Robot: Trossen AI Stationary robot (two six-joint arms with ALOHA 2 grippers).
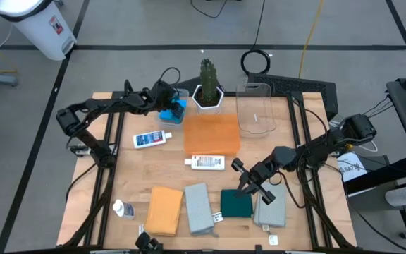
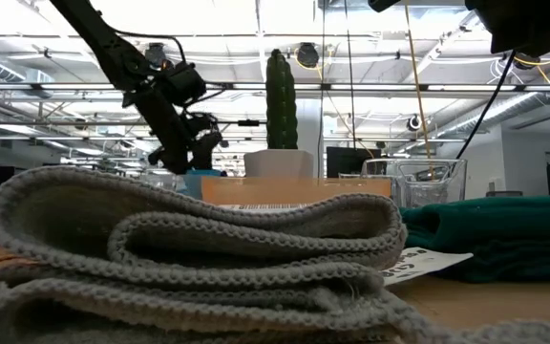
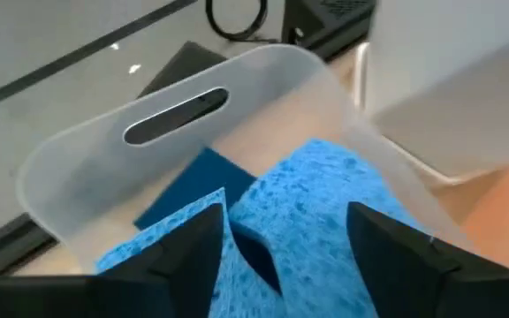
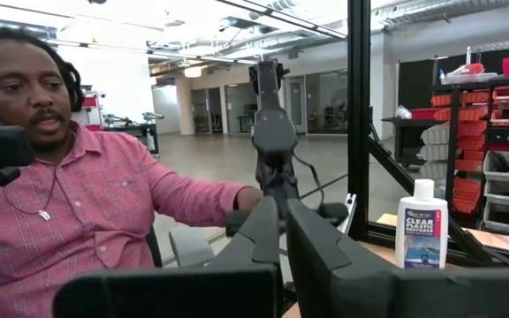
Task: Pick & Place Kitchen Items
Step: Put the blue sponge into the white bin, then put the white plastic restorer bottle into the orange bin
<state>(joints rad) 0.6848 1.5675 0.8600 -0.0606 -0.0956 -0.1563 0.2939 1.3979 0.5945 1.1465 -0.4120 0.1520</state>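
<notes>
My left gripper (image 1: 168, 99) is open over a small clear bin (image 3: 78, 168) at the table's far left. Its fingers stand on either side of the bright-blue sponges (image 3: 316, 203) lying in the bin; I cannot tell whether they touch one. My right gripper (image 1: 249, 182) is shut and empty, held level above the dark green cloth (image 1: 236, 204) and a grey cloth (image 1: 270, 210). Two white bottles (image 1: 151, 140) (image 1: 204, 162) lie on the table. A third bottle (image 4: 422, 225) stands upright at the near left. An orange cloth (image 1: 165, 209) and a second grey cloth (image 1: 198, 207) lie folded near the front edge.
A flat orange tray (image 1: 211, 134) lies mid-table, with a cactus in a white pot (image 1: 208, 90) behind it and a larger clear bin (image 1: 254, 108) to its right. A person (image 4: 60, 177) sits beyond the table's near-left side.
</notes>
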